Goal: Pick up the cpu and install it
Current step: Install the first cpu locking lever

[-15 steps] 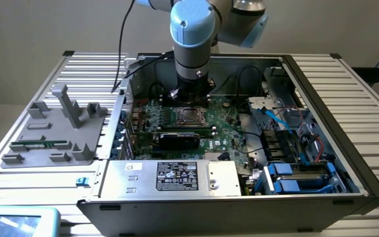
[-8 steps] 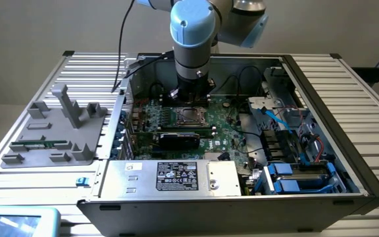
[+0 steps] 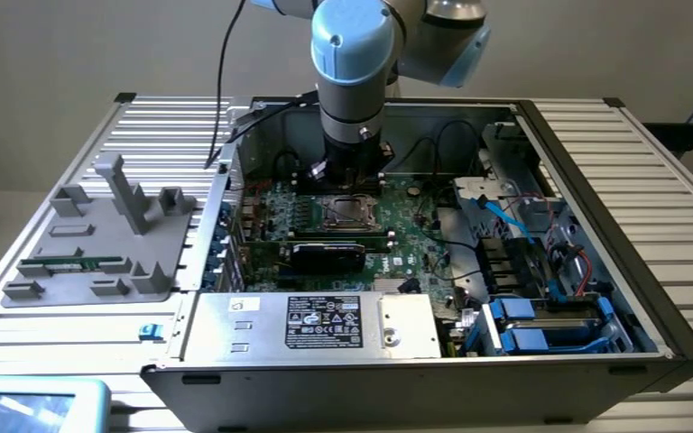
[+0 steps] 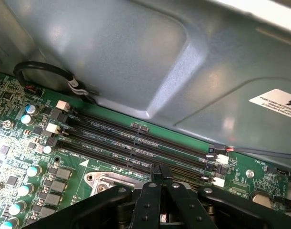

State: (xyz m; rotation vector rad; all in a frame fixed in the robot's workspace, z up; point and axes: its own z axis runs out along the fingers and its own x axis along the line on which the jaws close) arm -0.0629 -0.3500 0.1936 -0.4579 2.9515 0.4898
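I see the gripper (image 3: 349, 183) lowered inside the open computer case (image 3: 587, 180), over the motherboard (image 3: 413, 239). Jaws read closed down narrow; in the wrist view the two black fingers (image 4: 146, 200) stand side by side with their tips nearly meeting. I cannot tell from the frames whether anything is pinched between them.

Just below the jaws in the exterior view sits the metal-framed socket (image 3: 349, 213), with the cpu (image 3: 348, 212) showing as a shiny square patch in its centre. In the wrist view a corner of that socket frame (image 4: 107, 181) lies right beside the fingertips, and the dark memory slots (image 4: 135, 143) run just beyond them.

Grey parts tray (image 3: 94, 244) well apart from the jaws, outside the case.
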